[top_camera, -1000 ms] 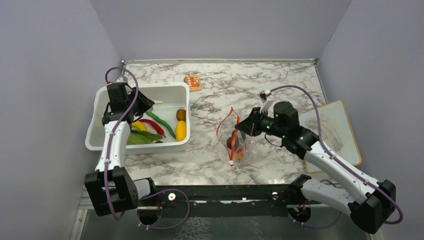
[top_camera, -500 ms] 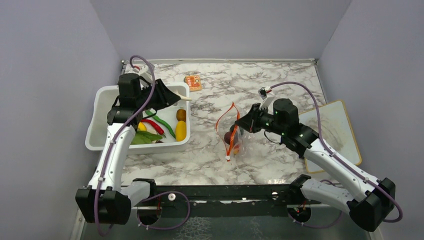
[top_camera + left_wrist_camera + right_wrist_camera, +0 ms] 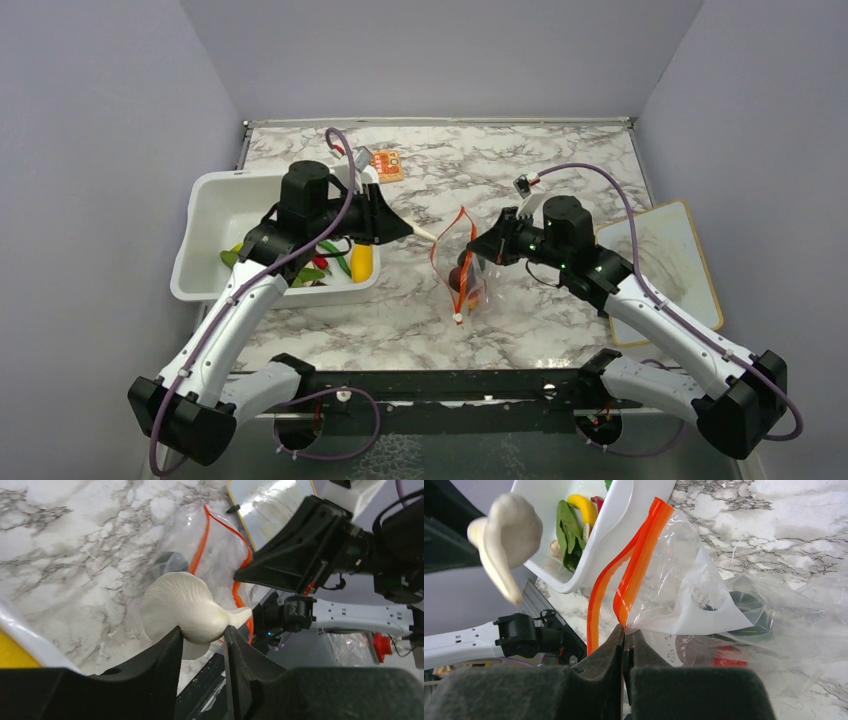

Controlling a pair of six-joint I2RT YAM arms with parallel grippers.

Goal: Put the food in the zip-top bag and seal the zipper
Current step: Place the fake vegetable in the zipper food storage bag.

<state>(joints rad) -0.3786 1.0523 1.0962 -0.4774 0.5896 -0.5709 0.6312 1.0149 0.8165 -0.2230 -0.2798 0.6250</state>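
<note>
My left gripper point(image 3: 202, 635) is shut on a white mushroom-shaped toy food point(image 3: 182, 607), held in the air just left of the zip-top bag point(image 3: 462, 270). The right gripper point(image 3: 625, 632) is shut on the bag's orange-red zipper point(image 3: 639, 555) and holds one lip up, so the mouth gapes toward the left arm. Something red and dark point(image 3: 462, 280) lies inside the bag. More food, a yellow piece point(image 3: 361, 262), green leaves and chillies, sits in the white tub point(image 3: 230, 200).
A small orange patterned packet point(image 3: 386, 164) lies at the back of the marble table. A white board point(image 3: 670, 260) lies at the right edge behind the right arm. Grey walls close in the table on three sides.
The left arm rose out of the tub and swung right to the bag's mouth, carrying the white food. The right gripper kept its hold and shifted the bag slightly.
</note>
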